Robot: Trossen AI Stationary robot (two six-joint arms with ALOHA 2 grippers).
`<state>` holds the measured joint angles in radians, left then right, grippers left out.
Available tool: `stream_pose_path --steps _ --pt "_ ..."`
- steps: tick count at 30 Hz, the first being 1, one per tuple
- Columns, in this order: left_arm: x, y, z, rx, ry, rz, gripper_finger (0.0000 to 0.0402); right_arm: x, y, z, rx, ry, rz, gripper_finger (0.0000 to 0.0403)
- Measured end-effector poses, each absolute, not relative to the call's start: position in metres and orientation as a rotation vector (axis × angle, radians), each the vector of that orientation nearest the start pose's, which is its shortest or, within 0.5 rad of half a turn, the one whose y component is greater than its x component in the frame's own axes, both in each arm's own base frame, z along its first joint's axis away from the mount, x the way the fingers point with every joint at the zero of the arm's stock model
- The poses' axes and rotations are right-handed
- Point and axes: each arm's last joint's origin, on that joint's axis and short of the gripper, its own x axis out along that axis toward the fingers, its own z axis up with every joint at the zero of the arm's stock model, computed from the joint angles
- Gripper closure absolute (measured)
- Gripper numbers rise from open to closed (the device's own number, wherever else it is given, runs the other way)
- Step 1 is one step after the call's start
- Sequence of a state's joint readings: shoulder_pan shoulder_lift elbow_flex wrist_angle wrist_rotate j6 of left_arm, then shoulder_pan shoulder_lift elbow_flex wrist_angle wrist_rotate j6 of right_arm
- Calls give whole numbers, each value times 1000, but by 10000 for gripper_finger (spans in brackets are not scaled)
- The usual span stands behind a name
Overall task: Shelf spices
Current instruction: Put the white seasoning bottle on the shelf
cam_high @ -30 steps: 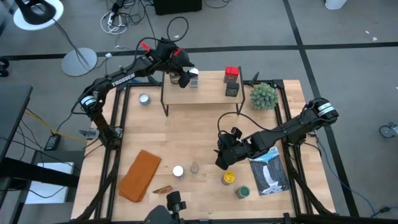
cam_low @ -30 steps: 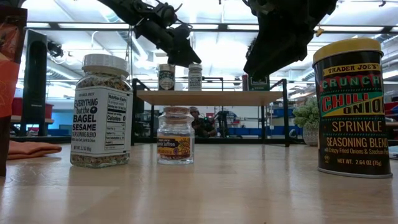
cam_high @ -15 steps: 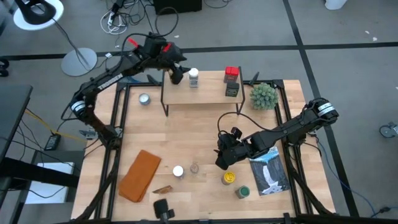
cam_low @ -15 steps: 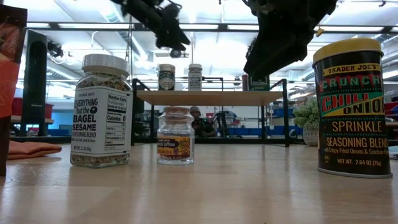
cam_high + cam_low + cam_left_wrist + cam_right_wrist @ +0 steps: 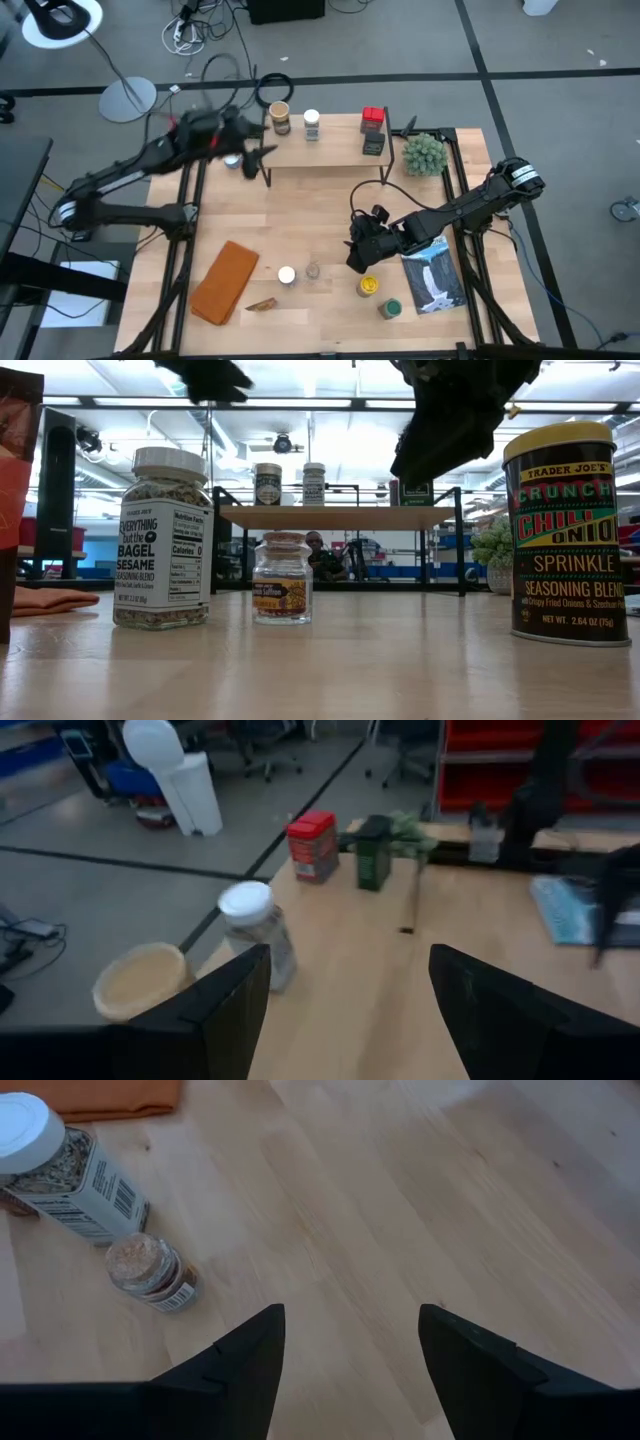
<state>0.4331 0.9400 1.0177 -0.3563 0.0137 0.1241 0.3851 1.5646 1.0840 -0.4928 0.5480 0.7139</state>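
Note:
The shelf [image 5: 325,148] stands at the table's far side. On its top stand a tan-topped jar [image 5: 280,117], a white-topped jar [image 5: 311,123], a red tin [image 5: 373,117] and a dark green tin [image 5: 373,144]. My left gripper [image 5: 258,157] hangs open and holds nothing, off the shelf's left end. On the table's near half stand a white-lidded jar [image 5: 286,275], a small glass jar [image 5: 313,270], a yellow-topped tin [image 5: 368,287] and a green-topped jar [image 5: 390,308]. My right gripper [image 5: 357,258] hovers open above the table beside the yellow-topped tin, holding nothing.
An orange cloth [image 5: 225,282] lies near the left front. A spiky green plant ball [image 5: 423,153] sits right of the shelf, and a booklet [image 5: 433,275] lies under my right arm. A flat silver tin [image 5: 233,160] shows beside my left arm. Bare wood lies between the shelf and the near jars.
My left gripper has drawn back from the tan-topped jar at the shelf's left end, moving toward the table's left and near edges. The jar stays upright on the shelf beside the white-topped one. My right arm has kept still.

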Motion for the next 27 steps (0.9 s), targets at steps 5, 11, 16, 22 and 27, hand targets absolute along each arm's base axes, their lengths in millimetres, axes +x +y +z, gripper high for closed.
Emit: stream_pose_path --steps 5,11,16,22,27 --pt "143 44 347 30 213 383 124 301 106 233 250 726 -430 173" --pt "124 22 311 -38 203 267 124 303 107 235 265 697 -419 173" --pt "126 16 287 -132 226 177 124 304 107 236 270 690 -417 173" --pt "132 17 264 -269 282 202 124 305 107 237 289 673 -415 173" --pt "139 18 248 -323 268 208 124 305 107 237 294 671 -417 173"
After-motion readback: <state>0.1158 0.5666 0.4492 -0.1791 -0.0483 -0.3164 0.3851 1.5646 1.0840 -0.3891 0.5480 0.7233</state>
